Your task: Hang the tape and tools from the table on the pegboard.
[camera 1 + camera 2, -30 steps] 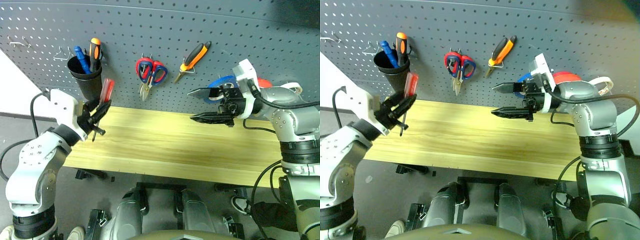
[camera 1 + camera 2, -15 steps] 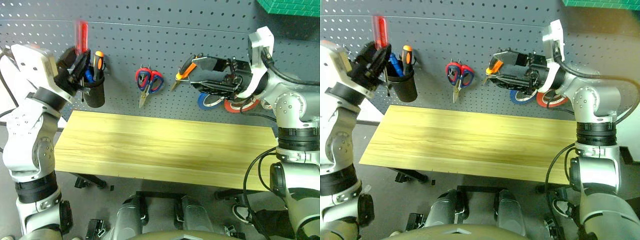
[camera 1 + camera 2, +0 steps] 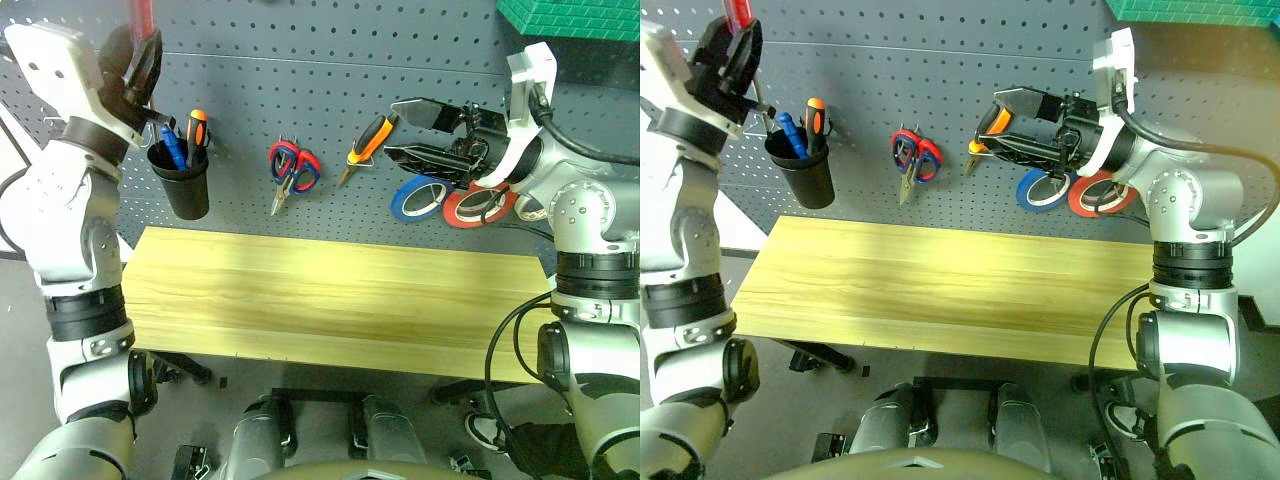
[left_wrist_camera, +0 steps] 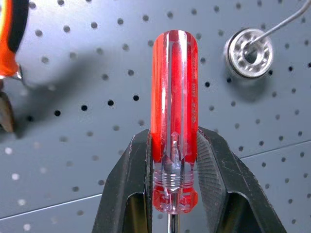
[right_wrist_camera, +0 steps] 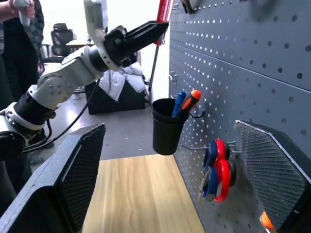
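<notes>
The left gripper clenched the red-handled screwdriver high against the pegboard, above the black cup at far left. The right gripper stood released near the pliers.

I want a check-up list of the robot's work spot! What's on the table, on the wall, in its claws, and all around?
Surface: table, nothing seen on it.
Job's things: red-handled screwdriver held up near the pegboard; pliers and red tape hang on it.
Clutter: black cup holding blue and orange-black screwdrivers; red-handled scissors; blue tape; a metal ring on a hook.
Left end effector: shut on the screwdriver handle.
Right end effector: open, empty, by the tapes.
Cables: black cable along the right arm.
Surroundings: green box above; a person and chair behind.
</notes>
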Controlling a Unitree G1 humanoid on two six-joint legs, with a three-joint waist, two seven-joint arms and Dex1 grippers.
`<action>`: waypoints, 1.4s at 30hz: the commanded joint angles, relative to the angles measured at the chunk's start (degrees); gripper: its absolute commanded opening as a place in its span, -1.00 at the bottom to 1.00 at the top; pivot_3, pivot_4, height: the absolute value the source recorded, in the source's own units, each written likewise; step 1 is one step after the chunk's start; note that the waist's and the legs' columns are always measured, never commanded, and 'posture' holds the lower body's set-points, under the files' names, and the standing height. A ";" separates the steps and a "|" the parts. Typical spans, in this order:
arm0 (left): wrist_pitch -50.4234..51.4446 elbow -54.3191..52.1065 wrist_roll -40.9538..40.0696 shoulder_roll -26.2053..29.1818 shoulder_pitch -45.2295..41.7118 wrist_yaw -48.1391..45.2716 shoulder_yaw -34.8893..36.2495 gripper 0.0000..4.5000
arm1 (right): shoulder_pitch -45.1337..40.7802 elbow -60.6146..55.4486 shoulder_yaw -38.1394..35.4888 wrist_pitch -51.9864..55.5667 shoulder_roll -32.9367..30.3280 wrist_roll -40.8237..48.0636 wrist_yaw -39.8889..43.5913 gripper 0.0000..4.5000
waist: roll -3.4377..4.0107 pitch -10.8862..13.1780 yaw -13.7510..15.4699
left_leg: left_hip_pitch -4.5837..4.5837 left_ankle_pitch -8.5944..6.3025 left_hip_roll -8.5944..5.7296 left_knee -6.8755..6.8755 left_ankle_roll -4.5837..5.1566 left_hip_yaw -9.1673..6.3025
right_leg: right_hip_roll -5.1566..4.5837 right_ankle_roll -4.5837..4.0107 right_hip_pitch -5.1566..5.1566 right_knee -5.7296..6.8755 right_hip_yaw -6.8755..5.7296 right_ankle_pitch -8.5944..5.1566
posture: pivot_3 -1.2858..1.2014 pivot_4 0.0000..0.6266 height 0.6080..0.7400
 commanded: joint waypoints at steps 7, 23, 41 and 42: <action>-13.72 16.86 4.19 -2.28 -2.00 0.32 -0.82 -0.60 | 1.86 -3.44 -0.61 -2.53 -2.11 -1.47 -0.29 1.00 | 0.00 0.00 -0.08 | -0.01 0.01 0.01 0.08 0.03 0.00 | -0.01 0.00 -0.02 0.06 0.01 -0.01 | -0.02 -0.81 0.84; -15.34 16.29 5.64 -1.69 4.31 2.74 0.29 0.73 | 2.27 -4.18 -0.59 -1.95 -3.51 -1.62 -0.32 1.00 | 0.01 0.00 -1.33 | 0.04 0.03 0.04 0.11 0.07 -0.04 | -0.01 -0.03 -0.04 0.22 0.03 -0.06 | 0.00 -0.76 0.84; 7.85 -9.67 -27.83 14.62 35.53 -40.73 6.52 0.97 | 15.19 -5.79 4.48 -0.88 -10.58 -4.09 11.22 1.00 | 0.15 -0.36 -0.52 | 0.11 -0.08 0.05 0.13 -0.09 -0.13 | -0.06 -0.08 -0.01 0.21 0.05 -0.09 | 0.03 -0.81 0.84; 7.83 -8.69 -27.30 15.16 35.40 -42.41 5.88 0.97 | 16.29 -6.11 4.95 -1.62 -11.16 -4.64 12.00 1.00 | 0.15 -0.41 -0.43 | 0.11 -0.08 0.05 0.13 -0.10 -0.11 | -0.06 -0.08 -0.01 0.20 0.04 -0.09 | 0.03 -0.81 0.84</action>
